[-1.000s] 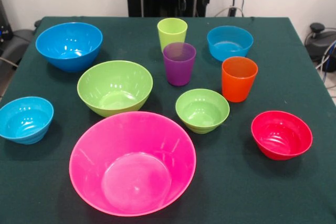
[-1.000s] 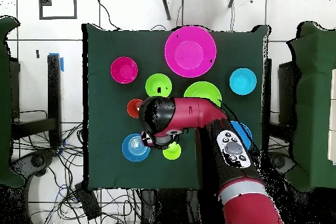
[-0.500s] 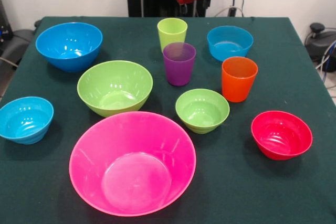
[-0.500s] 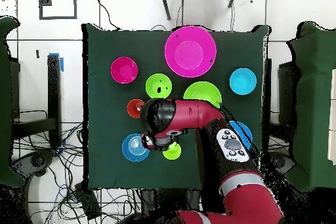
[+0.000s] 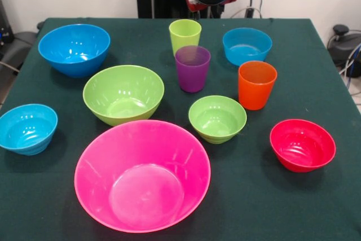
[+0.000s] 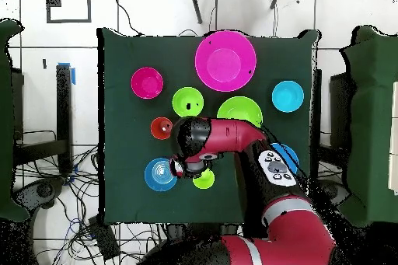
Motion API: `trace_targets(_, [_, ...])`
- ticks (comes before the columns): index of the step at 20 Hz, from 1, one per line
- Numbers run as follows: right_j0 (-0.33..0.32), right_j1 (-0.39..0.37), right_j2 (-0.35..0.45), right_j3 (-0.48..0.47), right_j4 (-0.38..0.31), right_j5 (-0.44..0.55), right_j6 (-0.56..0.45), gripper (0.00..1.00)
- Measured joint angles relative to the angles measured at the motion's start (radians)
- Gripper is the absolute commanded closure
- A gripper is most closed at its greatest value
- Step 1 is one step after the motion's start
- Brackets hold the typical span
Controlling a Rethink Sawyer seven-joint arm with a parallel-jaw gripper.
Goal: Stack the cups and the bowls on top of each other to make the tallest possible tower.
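Note:
Every cup and bowl stands alone on the green cloth; no tower shows. The huge pink bowl is nearest, with the large green bowl and large blue bowl behind it. The small green bowl, the red bowl and two light-blue bowls lie around them. Lime cup, purple cup and orange cup stand upright mid-table. My gripper hangs high at the far edge, behind the lime cup. Overhead, my arm hides the purple cup.
The table's edges drop off on all sides. Cables and dark equipment sit beside the table. Overhead, other tables covered in green cloth flank the table.
The arm's red head has dropped slightly in the front view, and its elbow has swung towards the base overhead. No cup or bowl has moved.

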Motion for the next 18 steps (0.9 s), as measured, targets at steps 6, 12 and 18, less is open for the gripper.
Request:
trace_targets(6, [-0.001,0.011,0.001,-0.016,0.0,0.0,0.0,0.0])
trace_targets(12, [-0.001,0.012,0.001,-0.051,0.0,0.003,0.0,0.0])
trace_targets(18, [-0.001,0.012,0.001,-0.085,0.0,0.016,0.0,0.0])
